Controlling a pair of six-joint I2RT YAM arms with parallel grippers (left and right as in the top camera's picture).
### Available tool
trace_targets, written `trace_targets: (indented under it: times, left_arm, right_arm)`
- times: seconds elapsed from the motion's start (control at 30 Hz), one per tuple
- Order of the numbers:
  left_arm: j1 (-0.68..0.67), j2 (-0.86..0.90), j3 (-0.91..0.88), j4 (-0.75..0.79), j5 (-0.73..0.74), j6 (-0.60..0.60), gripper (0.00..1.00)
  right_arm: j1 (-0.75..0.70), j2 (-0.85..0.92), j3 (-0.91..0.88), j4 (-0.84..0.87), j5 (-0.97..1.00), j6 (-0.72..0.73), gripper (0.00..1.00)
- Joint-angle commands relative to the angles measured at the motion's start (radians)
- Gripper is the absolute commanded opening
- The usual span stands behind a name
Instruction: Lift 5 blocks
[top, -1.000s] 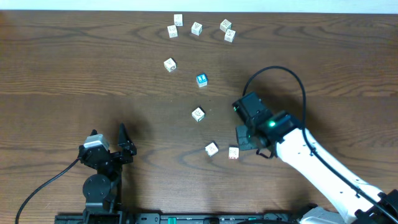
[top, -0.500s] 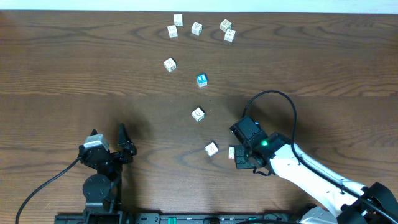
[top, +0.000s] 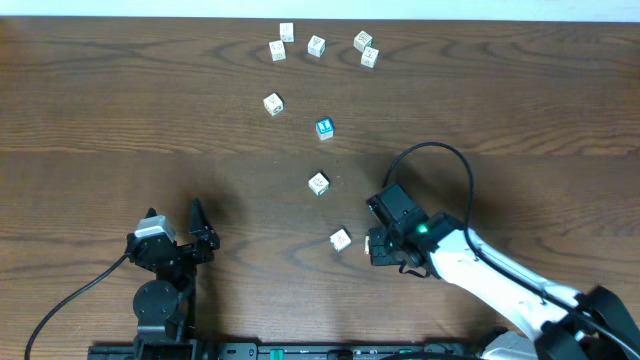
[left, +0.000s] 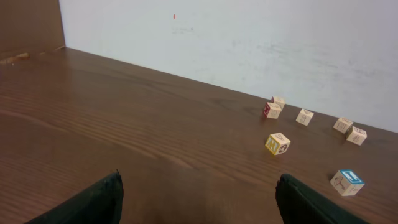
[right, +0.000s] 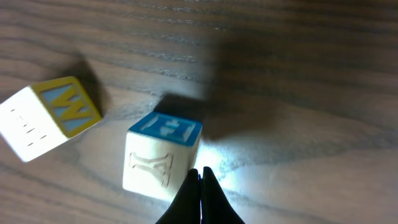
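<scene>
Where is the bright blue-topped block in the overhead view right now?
Overhead, the blue-topped block sits centre-frame, slightly toward the top, clear of both arms. A pale block lies up-left of it and a second pale block lies below it.

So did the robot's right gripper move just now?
Yes. In the overhead view the shut right gripper has slid toward the near edge of the table and slightly left, ending against a pale block, which it nudged slightly.

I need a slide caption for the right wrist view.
Shut right gripper near a blue-topped cream cube; yellow-faced cream cube alongside, on brown wooden table.
</scene>
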Motion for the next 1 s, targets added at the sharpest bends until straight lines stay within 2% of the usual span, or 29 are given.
trace_targets:
  times: [0.0,0.17,0.57,0.97]
  left_arm:
    - [-0.002,-0.006,-0.024,-0.030,-0.011,0.006,0.79]
    - [-0.002,-0.006,-0.024,-0.030,-0.011,0.006,0.79]
    - [-0.002,-0.006,-0.024,-0.030,-0.011,0.006,0.79]
    - [-0.002,-0.006,-0.024,-0.030,-0.011,0.006,0.79]
  right_arm:
    - [0.017,0.053,-0.007,0.020,-0.007,-0.008,0.01]
    - [0.018,0.105,-0.007,0.066,-0.042,-0.020,0.01]
    - [0.016,0.107,-0.007,0.168,-0.042,-0.119,0.01]
    - [0.008,0.107,-0.007,0.227,-0.025,-0.121,0.01]
